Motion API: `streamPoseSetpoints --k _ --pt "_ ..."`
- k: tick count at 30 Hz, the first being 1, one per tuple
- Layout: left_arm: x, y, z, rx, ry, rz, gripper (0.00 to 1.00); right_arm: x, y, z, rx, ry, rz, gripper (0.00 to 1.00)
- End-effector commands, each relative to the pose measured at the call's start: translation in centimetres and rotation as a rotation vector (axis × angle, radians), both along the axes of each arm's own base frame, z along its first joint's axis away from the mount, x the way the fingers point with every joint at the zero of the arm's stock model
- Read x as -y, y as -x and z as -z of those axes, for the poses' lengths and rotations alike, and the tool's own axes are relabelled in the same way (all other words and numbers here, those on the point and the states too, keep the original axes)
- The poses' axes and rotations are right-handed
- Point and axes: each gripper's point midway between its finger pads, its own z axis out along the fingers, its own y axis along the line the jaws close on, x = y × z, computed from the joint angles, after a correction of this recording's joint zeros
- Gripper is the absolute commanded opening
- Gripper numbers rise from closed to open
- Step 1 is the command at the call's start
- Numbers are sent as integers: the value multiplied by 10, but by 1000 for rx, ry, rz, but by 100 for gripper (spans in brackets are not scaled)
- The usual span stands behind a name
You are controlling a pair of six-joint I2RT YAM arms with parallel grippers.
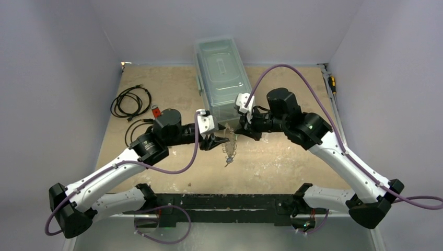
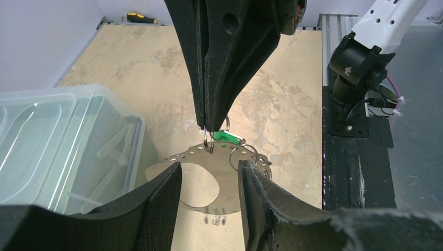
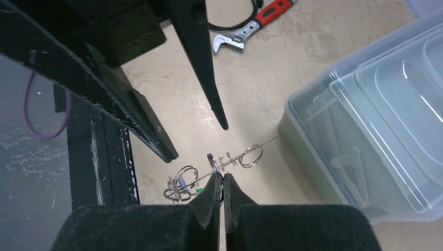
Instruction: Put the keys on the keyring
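The keyring (image 2: 209, 170), a flat silvery crescent band with holes and small wire rings, hangs well above the table. It shows edge-on in the right wrist view (image 3: 237, 159) and small in the top view (image 1: 230, 150). My right gripper (image 3: 221, 180) is shut, pinching a wire ring at the band's top edge, beside the green key; it also shows in the left wrist view (image 2: 209, 129). A bit of the blue key (image 3: 180, 184) shows among the rings at the band's lower end. My left gripper (image 2: 209, 183) is open, its fingers (image 2: 162, 204) on either side of the band.
A clear lidded plastic box (image 1: 222, 78) stands just behind the grippers, close to the keyring (image 3: 376, 120). Black coiled cables (image 1: 130, 102) and a red-handled wrench (image 3: 256, 23) lie at the left. A yellow-handled screwdriver (image 2: 141, 18) lies at the right edge. The black base rail (image 1: 219, 201) is near.
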Motion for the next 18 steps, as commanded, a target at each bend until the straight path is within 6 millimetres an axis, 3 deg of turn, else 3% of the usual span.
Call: streamPoseSetpoints --k 1,11,18 --pt "9 3 -34 81 81 54 41 -3 11 -31 67 -71 -44 0" --pt "13 0 -30 66 70 59 28 -7 17 -33 66 -76 -70 0" --pt "16 -1 -28 57 65 68 25 -9 21 -35 68 -83 -85 0"
